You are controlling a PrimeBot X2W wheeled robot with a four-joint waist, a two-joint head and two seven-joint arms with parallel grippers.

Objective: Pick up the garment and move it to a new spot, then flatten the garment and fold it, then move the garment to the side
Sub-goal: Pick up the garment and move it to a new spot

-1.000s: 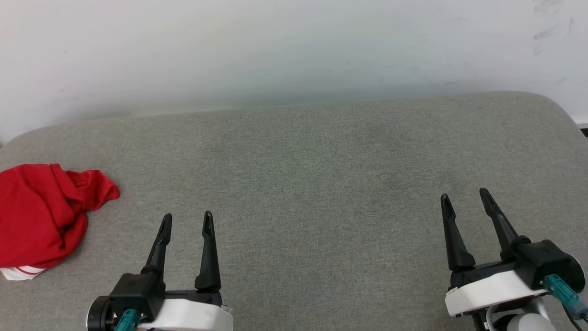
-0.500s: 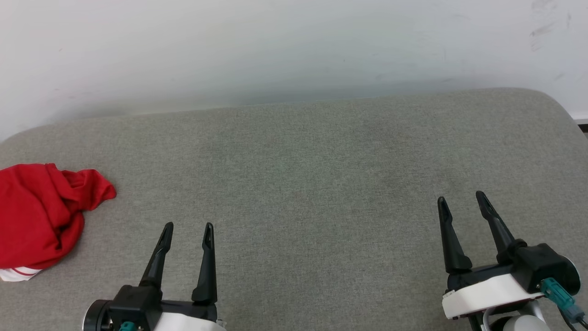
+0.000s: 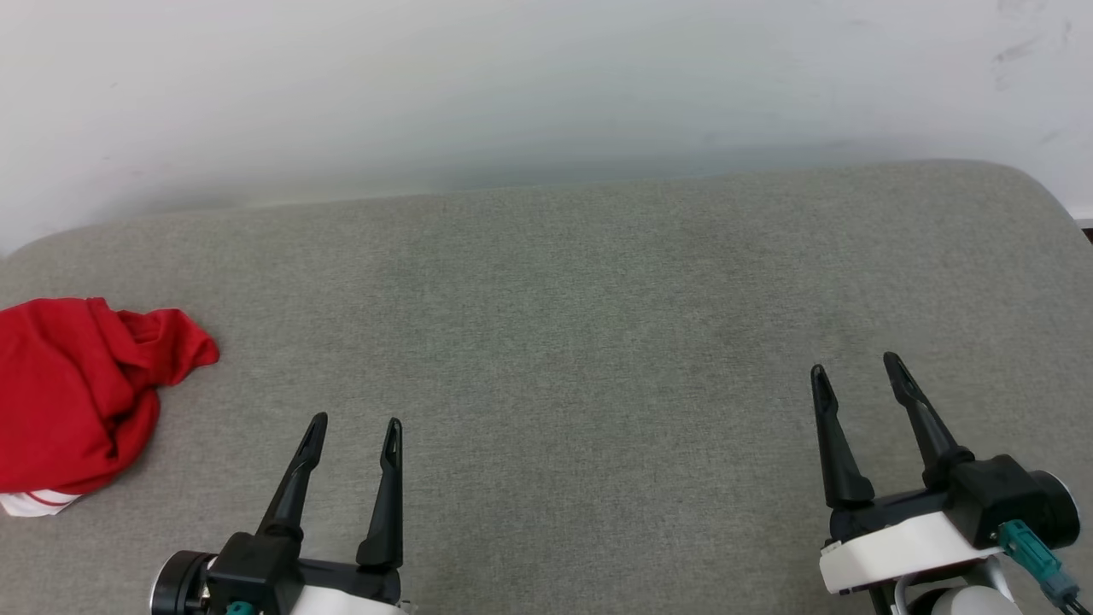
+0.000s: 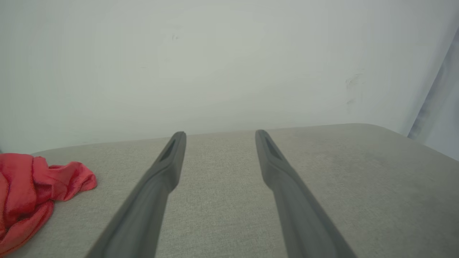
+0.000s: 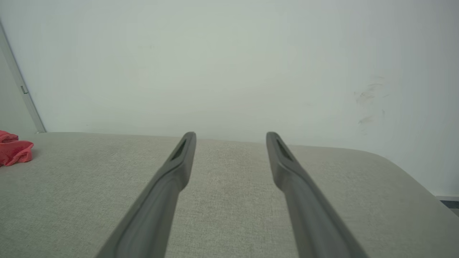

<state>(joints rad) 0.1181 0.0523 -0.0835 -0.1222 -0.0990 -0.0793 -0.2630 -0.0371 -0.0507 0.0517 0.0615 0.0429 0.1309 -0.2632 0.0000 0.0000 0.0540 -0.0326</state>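
The garment [image 3: 68, 393] lies crumpled in a red heap at the left edge of the grey padded surface, a bit of white striped sleeve showing at its near side. It appears again as the garment [image 4: 32, 193] at the left of the left wrist view and as a small red patch, the garment [image 5: 14, 152], at the far left of the right wrist view. My left gripper [image 3: 354, 427] stands open at the lower left, to the right of the heap and apart from it, nothing between its fingers. My right gripper [image 3: 856, 371] stands open and empty at the lower right.
The grey padded surface [image 3: 581, 325] runs wide between the grippers and back to a pale wall [image 3: 546, 85]. Its corners are rounded at the far left and far right. A pale curtain edge [image 4: 441, 118] hangs at the right of the left wrist view.
Both grippers have drawn back a little toward the near edge in the head view. The garment lies as it did; the picture has shifted slightly.
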